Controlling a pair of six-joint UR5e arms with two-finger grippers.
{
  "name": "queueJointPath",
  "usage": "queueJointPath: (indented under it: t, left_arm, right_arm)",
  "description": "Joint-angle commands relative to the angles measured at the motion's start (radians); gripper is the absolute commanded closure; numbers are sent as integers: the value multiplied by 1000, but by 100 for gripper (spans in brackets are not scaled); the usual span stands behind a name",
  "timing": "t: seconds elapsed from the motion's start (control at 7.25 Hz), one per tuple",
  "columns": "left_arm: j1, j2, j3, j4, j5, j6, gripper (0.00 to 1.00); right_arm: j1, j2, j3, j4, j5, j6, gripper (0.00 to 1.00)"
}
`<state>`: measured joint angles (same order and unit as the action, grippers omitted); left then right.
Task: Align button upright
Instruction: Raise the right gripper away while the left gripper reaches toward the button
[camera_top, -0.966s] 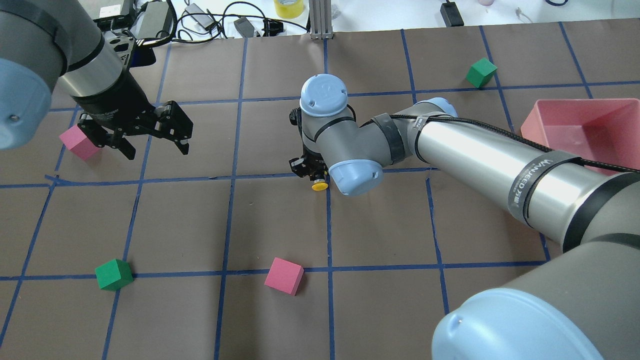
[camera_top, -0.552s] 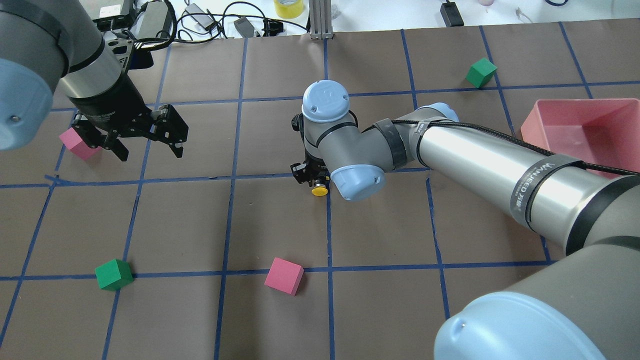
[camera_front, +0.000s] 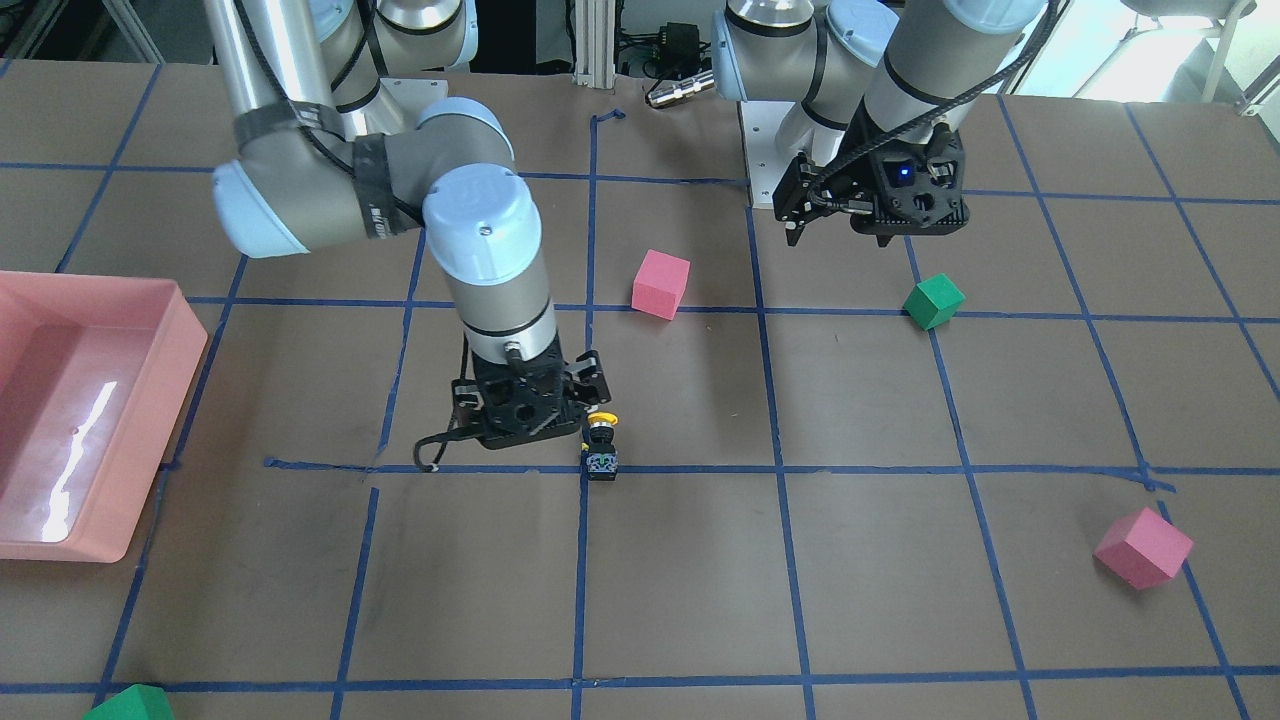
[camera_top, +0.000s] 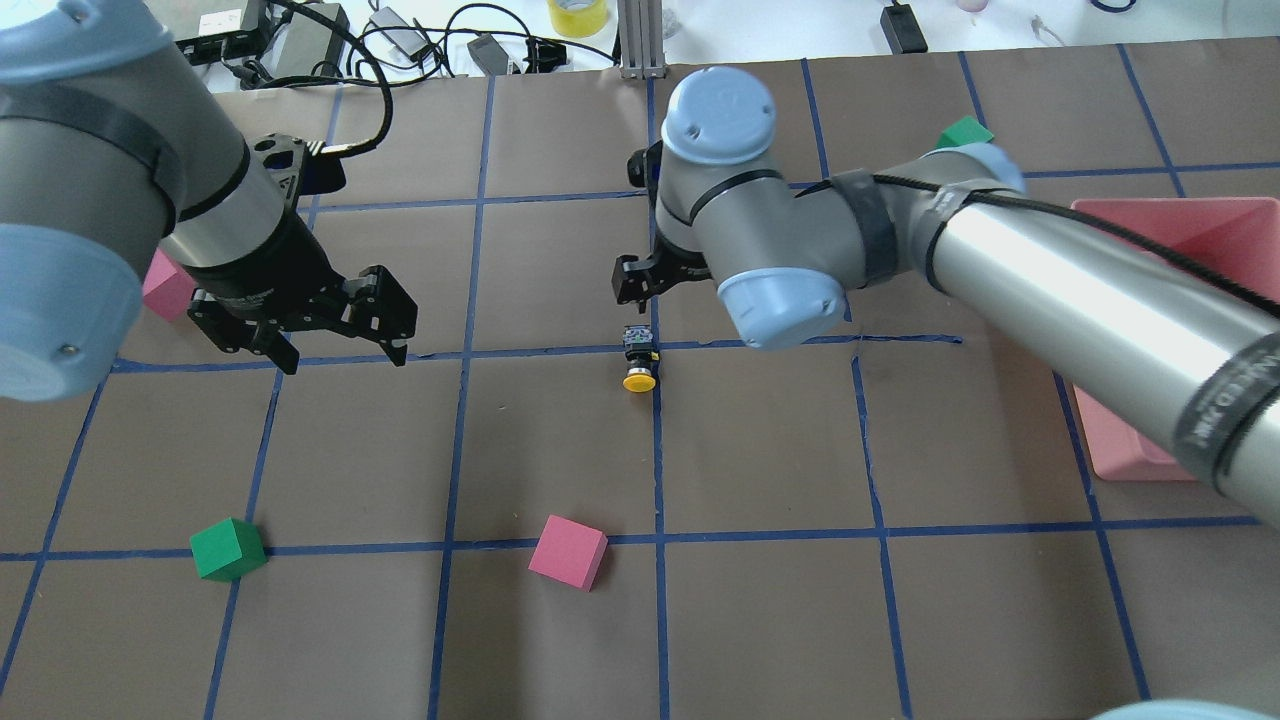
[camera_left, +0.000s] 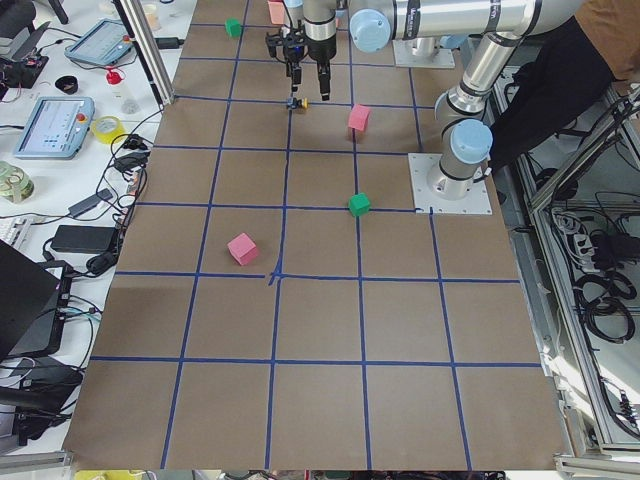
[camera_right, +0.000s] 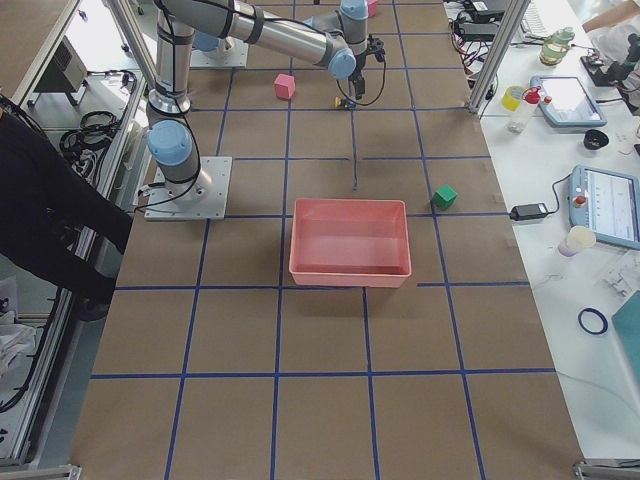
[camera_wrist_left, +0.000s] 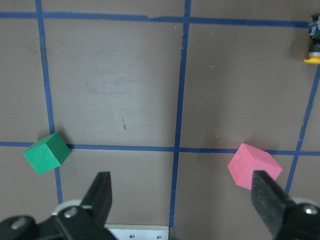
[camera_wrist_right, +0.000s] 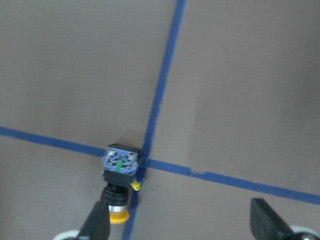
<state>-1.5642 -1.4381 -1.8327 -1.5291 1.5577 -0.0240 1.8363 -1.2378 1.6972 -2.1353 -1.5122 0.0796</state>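
The right pincer (camera_wrist_right: 182, 227) has lifted and drawn back since a second ago. Then it crouched low over the button (camera_top: 638, 360) and only the yellow cap peeped out from under the wrist. Now the whole switch is uncovered on the bench (camera_top: 760, 450). It lies on its side in much the same spot, at a crossing of the blue tape lines (camera_top: 657, 348), with the cap towards the robot and the grey block base away from it. The pincer's fingers (camera_wrist_right: 102, 217) are spread wide. In the right wrist view the button sits between them, close to the one at that view's left edge, and neither finger closes on it. The right arm's wrist now stands further from the robot in the overhead view and hides part of the far green cube (camera_top: 965, 131). The left pincer (camera_top: 343, 355) has also shifted, coming nearer the robot and a little towards the centre. It hangs above the bench with its fingers (camera_wrist_left: 102, 192) wide apart and nothing between them. The left arm now covers more of the pink cube (camera_top: 165, 285) behind it. The near pink cube (camera_top: 568, 552), the near green cube (camera_top: 228, 549) and the pink tray (camera_top: 1180, 225) lie where they did.
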Motion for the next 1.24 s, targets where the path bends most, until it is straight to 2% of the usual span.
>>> queueJointPath:
  t: [0.0,0.14,0.28,0.41,0.69,0.83,1.1]
  left_arm:
    - [-46,31,-83,37,-8,-36,6]
    - [-65,28,-115,43,-5,-39,10]
    - [-97,28,-152,147,-4,-42,0]
    - [-135,19,-213,278,-4,-59,0]
    - [-233,-2,-362,543,-4,-175,0]
    - [-269,-22,-399,626,-5,-206,0]
    - [-284,-77,-402,670,-5,-205,0]
  right_arm:
    - [-171,-205,-2,263,-28,-111,0]
    - [-186,-304,-5,367,-76,-113,0]
    - [-187,-362,-13,429,-54,-110,0]
    - [-189,-373,-51,440,-34,-106,0]
    - [-187,-371,-96,546,-48,-110,0]
    - [-186,-367,-120,522,-31,-110,0]
    - [-186,-368,-131,519,-32,-110,0]
